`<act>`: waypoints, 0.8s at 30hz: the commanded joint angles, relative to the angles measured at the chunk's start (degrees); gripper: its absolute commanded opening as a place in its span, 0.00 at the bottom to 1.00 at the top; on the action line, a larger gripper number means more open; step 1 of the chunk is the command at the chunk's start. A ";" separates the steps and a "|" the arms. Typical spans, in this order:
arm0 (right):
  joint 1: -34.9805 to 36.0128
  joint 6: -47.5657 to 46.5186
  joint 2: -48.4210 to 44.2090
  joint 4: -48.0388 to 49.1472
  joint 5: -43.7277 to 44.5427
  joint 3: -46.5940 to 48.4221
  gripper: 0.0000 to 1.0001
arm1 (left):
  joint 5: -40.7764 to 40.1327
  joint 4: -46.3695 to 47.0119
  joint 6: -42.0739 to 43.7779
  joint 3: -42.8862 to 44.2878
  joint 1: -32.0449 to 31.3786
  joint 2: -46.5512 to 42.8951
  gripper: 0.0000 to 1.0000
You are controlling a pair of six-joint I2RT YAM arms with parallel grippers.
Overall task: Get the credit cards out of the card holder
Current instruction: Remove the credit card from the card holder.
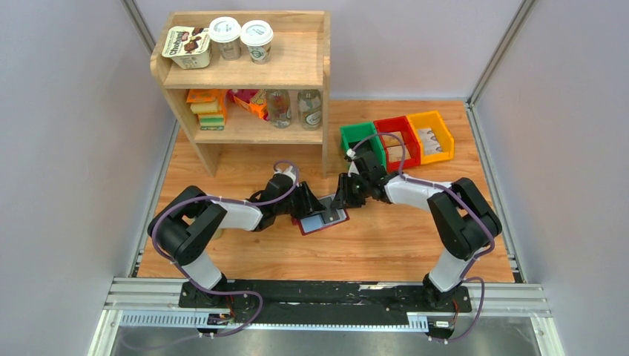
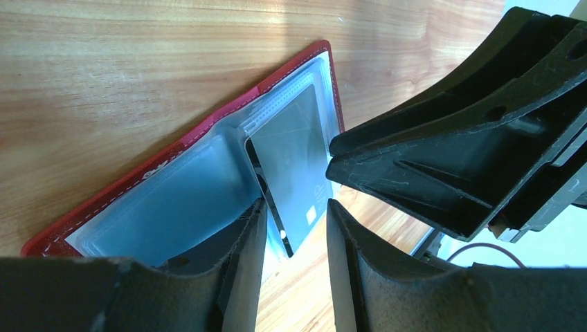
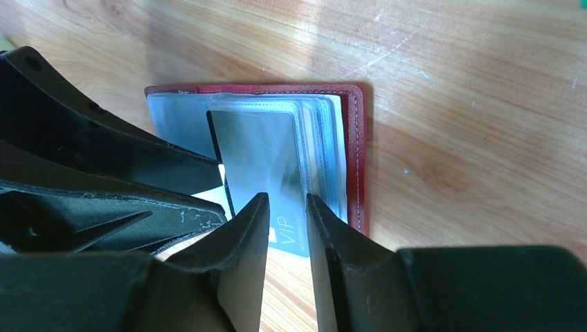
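The card holder (image 1: 324, 221) lies open mid-surface (image 1: 386, 248). The left pincer (image 2: 296, 207) at its 10 o'clock and the right pincer (image 3: 285, 204) at 1 o'clock are both part-open, straddling a sleeved card (image 3: 291, 238) reading "VIP", neither clamped on it.

Open card holder (image 1: 324, 221) on table (image 1: 386, 245)

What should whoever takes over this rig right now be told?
Left gripper: fingers part open above the middle of the holder, gripping nothing.
Right gripper: fingers narrowly apart over a sleeved card, not clamping it.
Holder lies open on the table between the arms; the grey card is still in its sleeve.
Done: holder opened, no card out yet.
To do: pull the grey card free, then any others; how many remain cannot be told.
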 commanded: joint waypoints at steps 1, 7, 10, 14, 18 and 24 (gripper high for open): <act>0.20 0.52 0.58 2.51 -0.77 -1.36 0.32 | 1.67 4.19 -2.11 1.39 0.05 -0.70 0.44; 0.20 0.61 0.22 2.42 -0.59 -2.15 0.31 | 1.32 4.19 -3.08 1.22 0.05 -3.69 0.35; 0.20 1.05 0.14 2.68 -0.50 -2.59 0.30 | 1.41 5.86 -4.74 0.34 0.05 -4.21 0.28; 0.20 2.19 0.14 3.65 -0.68 -3.64 0.29 | 1.32 12.79 -7.30 -2.29 0.05 -4.21 0.20; 0.46 3.16 0.05 4.62 -0.94 -4.79 0.29 | 2.02 13.95 -7.30 -2.47 0.05 -3.69 0.13; 1.25 4.30 -0.04 5.58 -1.03 -5.40 0.28 | 3.51 14.74 -7.47 -2.74 -0.04 -1.23 0.15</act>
